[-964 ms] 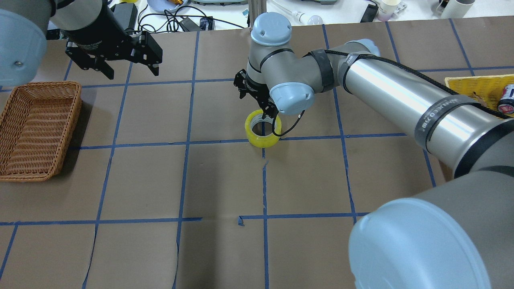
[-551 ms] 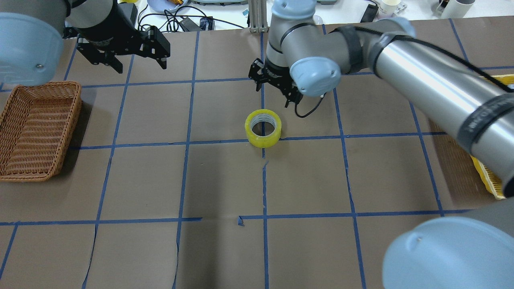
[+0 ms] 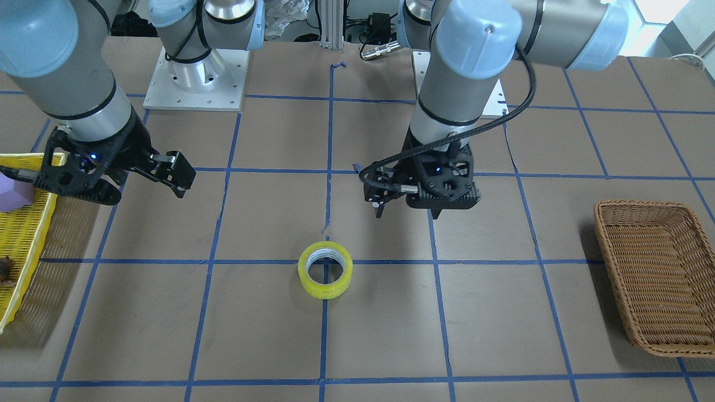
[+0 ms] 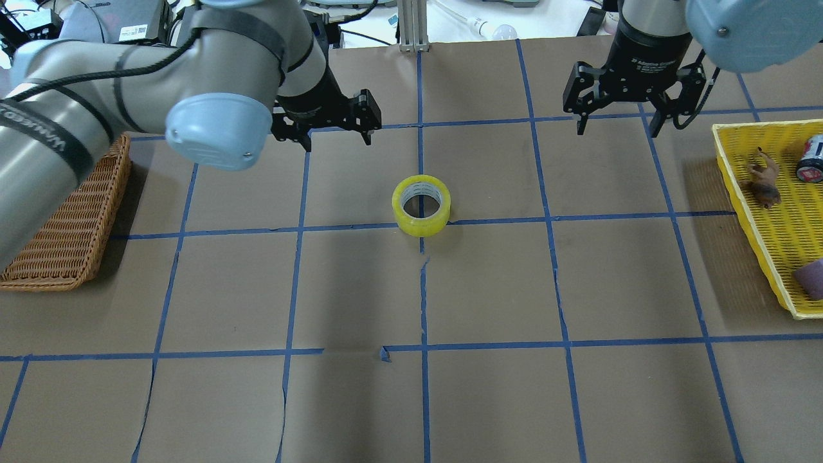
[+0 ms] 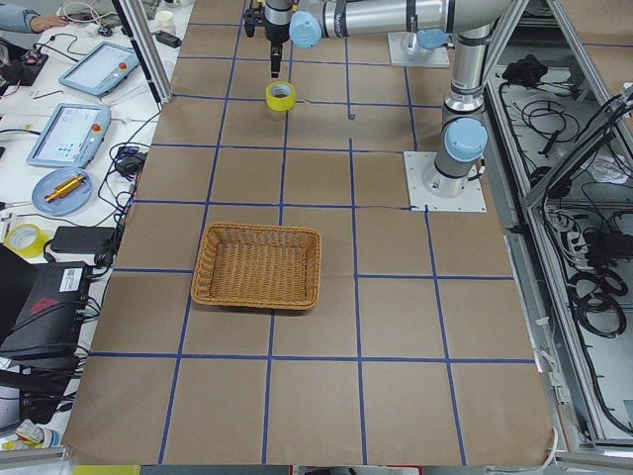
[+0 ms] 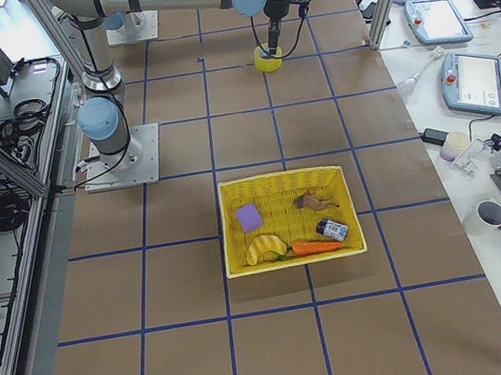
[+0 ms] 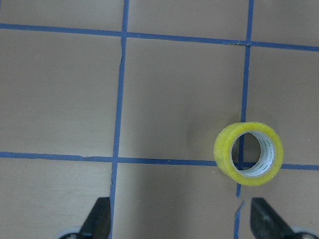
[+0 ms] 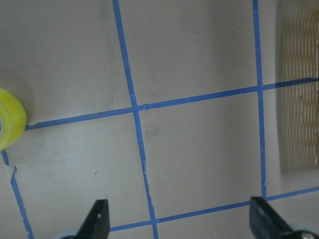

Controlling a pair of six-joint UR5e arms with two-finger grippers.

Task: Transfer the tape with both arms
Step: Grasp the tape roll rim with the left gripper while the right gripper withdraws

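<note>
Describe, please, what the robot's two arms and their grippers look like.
The left arm and right arm are silver-grey tubes with rounded light-blue joint caps. A black braided cable runs along the left arm, held by black straps, one with white lettering. The left gripper and right gripper are black, two-fingered.

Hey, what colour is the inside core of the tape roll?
Pale whitish-grey, ringed by the bright yellow tape. The left wrist view shows it best.
</note>
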